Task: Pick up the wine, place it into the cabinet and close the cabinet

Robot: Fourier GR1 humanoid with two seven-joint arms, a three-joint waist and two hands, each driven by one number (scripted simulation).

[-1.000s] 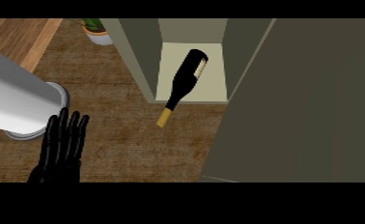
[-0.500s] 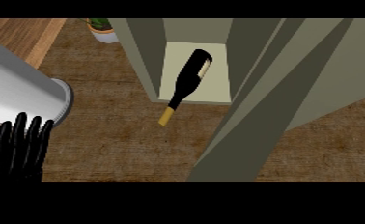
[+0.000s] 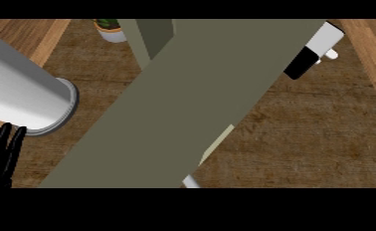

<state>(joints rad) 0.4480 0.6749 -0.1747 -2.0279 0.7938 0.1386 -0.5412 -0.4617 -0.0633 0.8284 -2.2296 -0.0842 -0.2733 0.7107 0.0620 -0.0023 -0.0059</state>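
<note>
The wide olive-green cabinet door (image 3: 191, 105) slants across the middle of the head view, from the upper right down to the lower left, and it hides nearly everything behind it. The wine bottle does not show from here; my guess is that it lies in the cabinet behind the door, but the door covers that spot. Above the door's upper edge a strip of the olive cabinet wall (image 3: 150, 38) shows, and beside it a small potted green plant (image 3: 110, 28) stands on the brown wooden counter (image 3: 294, 140). At the door's upper right corner a black and white part of the right arm (image 3: 312, 51) rests against the door's edge; the right hand cannot be made out, so I cannot tell how its fingers are set. At the left, a grey cylinder with a round base stands, and the black left hand (image 3: 10, 148) shows at the edge with its fingers straight, holding nothing. The step looks like closing the door. To do it well, the push should follow the door's arc, with contact kept near the free edge, until it sits flush.
</note>
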